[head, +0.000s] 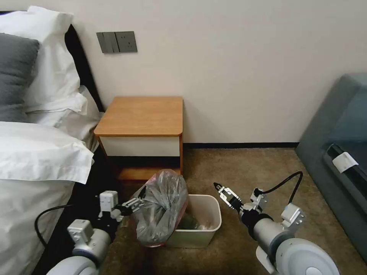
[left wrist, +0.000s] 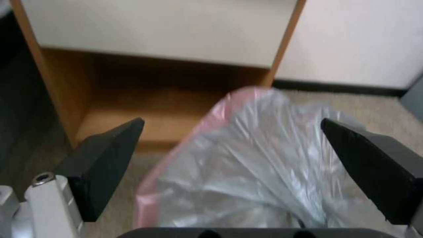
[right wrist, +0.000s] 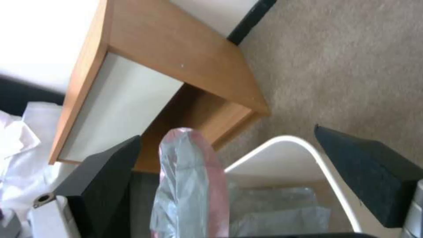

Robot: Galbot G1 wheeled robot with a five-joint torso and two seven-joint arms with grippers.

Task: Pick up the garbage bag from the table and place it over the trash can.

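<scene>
Carpet: garbage bag (head: 162, 208) upright, draped over trash can (head: 206, 225) left rim.

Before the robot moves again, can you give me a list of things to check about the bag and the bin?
1. Garbage bag off the table: ok.
2. Bag spread over the trash can rim: not ok, bunched at the bin's left side.
3. Left pincer open, next to the bag: ok.
4. Right pincer open, above the bin's right side: ok.
5. Bag mouth open: cannot tell.
</scene>
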